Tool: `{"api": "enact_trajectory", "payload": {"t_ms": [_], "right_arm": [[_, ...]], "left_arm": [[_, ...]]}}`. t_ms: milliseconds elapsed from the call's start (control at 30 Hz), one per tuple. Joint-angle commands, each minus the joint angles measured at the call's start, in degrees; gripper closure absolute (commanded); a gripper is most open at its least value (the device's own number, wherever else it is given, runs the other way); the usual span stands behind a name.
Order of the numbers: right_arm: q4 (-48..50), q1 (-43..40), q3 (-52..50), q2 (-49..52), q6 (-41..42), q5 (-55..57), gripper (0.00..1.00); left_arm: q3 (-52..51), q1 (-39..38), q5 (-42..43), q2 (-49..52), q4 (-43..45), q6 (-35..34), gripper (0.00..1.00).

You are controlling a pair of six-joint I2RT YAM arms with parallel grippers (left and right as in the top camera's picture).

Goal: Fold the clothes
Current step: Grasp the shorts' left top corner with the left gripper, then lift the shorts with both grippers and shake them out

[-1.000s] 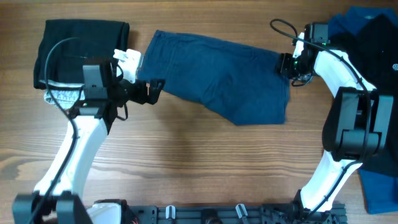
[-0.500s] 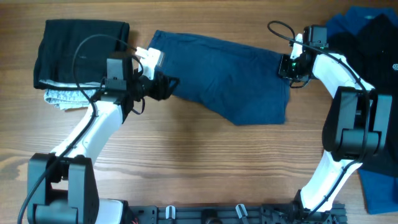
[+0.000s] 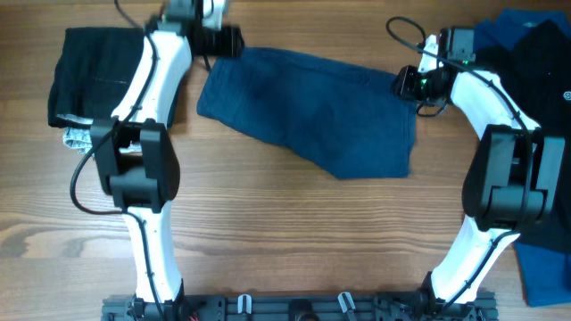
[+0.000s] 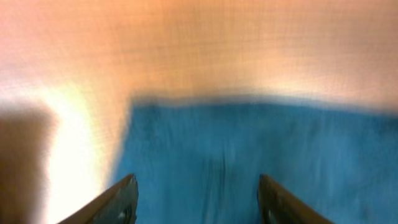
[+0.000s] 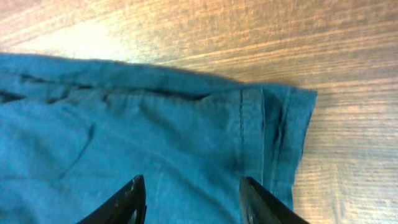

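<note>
Across swings the left pincer point(image 4: 197, 185), open over the dark blue cloth shorts' point(image 3: 312, 111) corner; right pincer point(image 5: 191, 185) open too.

The shorts point(image 3: 312, 111) are navy, the folded garment point(image 3: 89, 71) black, the table point(image 3: 294, 232) wood-grained brown.

Overhead view: even, diffuse top light; the wooden bench point(image 3: 294, 232) is crisp, shadows beneath the arms soft and short, with smear only on the left arm point(image 3: 161, 62) near the upper edge. Left wrist view: heavy motion blur, warm cast, blown-out glare left of the navy shorts point(image 4: 249, 149). Right wrist view: sharp hem stitching, pale sheen on the wood at upper left.
</note>
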Motion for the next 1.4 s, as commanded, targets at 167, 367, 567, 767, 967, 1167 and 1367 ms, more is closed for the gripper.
{"api": "enact_trajectory", "payload": {"t_ms": [167,367,567,767,967,1167,1367], "right_arm": [[-2.47,0.31,8.20,0.04,-2.34,6.73,0.53],[-1.77,0.61,8.20,4.57,-2.29,7.69,0.49],[-1.01,2.34,8.20,7.32,-2.27,7.63,0.47],[-0.57,2.40,8.20,9.03,-2.29,7.82,0.45],[0.33,2.40,8.22,9.18,-2.32,8.00,0.96],[-4.74,2.40,8.33,6.23,-2.16,7.96,0.96],[-17.31,2.38,8.31,3.54,3.10,7.15,0.96]], "left_arm": [[11.74,0.35,-7.13,10.10,4.02,1.25,0.40],[11.74,0.33,-6.51,15.72,5.66,1.22,0.31],[11.74,0.33,-4.52,15.76,4.11,1.20,0.28],[11.74,0.17,-4.50,15.76,2.19,1.01,0.44],[11.74,0.17,-1.73,15.43,2.21,1.01,0.96],[11.74,0.17,-1.73,9.33,-4.37,0.85,0.96],[11.74,0.07,-1.73,4.70,-16.74,-2.01,0.96]]}}
